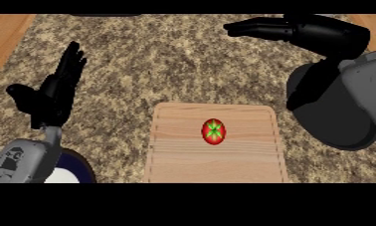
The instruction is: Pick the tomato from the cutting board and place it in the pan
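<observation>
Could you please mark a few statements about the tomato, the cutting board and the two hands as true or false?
1. The tomato lies on the cutting board. True.
2. The right hand is curled round the tomato. False: it is open near the view's top right, apart from the tomato.
3. The left hand is open, fingers up, at the view's left. True.
4. The cutting board lies on a plain white surface. False: the counter under it is speckled brown.
</observation>
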You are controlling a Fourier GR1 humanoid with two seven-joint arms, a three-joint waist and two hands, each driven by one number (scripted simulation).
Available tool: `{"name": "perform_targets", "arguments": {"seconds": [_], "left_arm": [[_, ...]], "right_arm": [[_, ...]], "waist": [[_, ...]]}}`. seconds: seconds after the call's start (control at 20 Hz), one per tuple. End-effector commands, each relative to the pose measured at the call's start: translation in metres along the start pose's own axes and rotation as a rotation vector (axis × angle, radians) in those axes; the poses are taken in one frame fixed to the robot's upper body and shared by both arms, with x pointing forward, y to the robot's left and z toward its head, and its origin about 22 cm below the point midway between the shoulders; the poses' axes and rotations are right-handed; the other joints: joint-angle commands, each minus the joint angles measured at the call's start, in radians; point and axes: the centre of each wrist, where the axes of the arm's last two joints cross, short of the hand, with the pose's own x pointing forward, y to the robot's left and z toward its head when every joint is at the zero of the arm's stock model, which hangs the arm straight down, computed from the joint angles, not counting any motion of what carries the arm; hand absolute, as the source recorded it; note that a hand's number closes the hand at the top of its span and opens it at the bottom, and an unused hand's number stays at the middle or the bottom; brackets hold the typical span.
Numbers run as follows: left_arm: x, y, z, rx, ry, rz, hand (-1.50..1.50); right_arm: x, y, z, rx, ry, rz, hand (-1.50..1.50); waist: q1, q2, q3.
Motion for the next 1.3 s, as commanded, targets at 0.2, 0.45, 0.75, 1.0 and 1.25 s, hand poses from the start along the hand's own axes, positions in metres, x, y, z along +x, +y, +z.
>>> {"name": "perform_targets", "arguments": {"seconds": [0.2, 0.45, 0.75, 1.0, 1.25], "left_arm": [[-0.005, -0.010, 0.004, -0.002, 0.009, -0.004, 0.00], [0.004, -0.003, -0.002, 0.004, -0.003, -0.017, 0.00], [-0.002, -0.005, 0.006, 0.014, -0.001, 0.001, 0.00], [0.001, -0.008, -0.014, 0.005, 0.001, -0.010, 0.00], [-0.007, -0.011, -0.006, 0.000, -0.015, 0.021, 0.00]], "right_arm": [[0.021, 0.034, -0.024, 0.135, -0.062, -0.081, -1.50], [0.039, 0.037, -0.021, 0.169, -0.057, -0.059, -1.50], [0.042, 0.070, -0.028, 0.209, 0.058, -0.044, -1.50], [0.031, 0.082, -0.037, 0.171, 0.124, 0.006, -1.50], [0.012, 0.090, -0.046, 0.220, 0.164, 0.018, -1.50]], "waist": [[-0.007, -0.001, 0.000], [-0.007, -0.001, 0.000], [-0.004, 0.000, 0.000], [-0.003, 0.002, 0.000], [-0.001, 0.003, 0.000]]}}
